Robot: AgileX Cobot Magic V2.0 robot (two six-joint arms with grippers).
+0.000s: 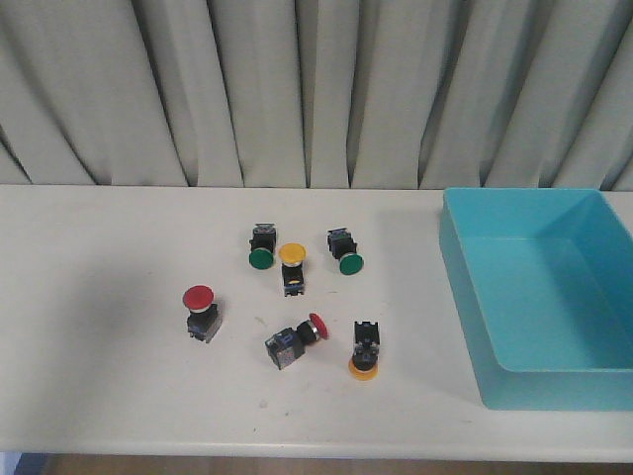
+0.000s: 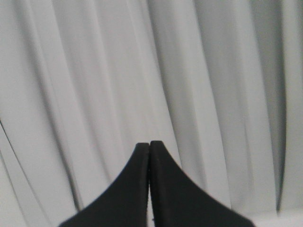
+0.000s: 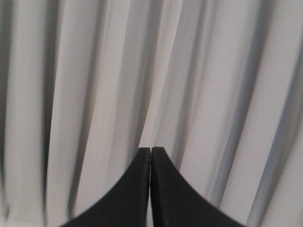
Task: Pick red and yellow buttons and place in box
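**Six switches loose on counter, box empty, both arms off the work area**

Front view: white counter (image 1: 99, 396) carries six push-button switches in a loose cluster left of centre. Upright red button (image 1: 201, 312) sits at 9 o'clock of the cluster. Tipped red button (image 1: 295, 341) lies at 6 o'clock, cap pointing toward 2 o'clock. Yellow button (image 1: 365, 350) just beside it at 5 o'clock, cap toward the near edge. Second yellow button (image 1: 292, 267) at centre, between two green switches (image 1: 261, 246) (image 1: 344, 251) at 11 and 1 o'clock. None touching.

Box (image 1: 465, 257) stands well apart at 3 o'clock, nothing inside.

Left gripper (image 2: 149, 144): fingers pressed together, empty, facing the curtain (image 1: 316, 89). Right gripper (image 3: 150, 150): same, fingers closed on nothing.
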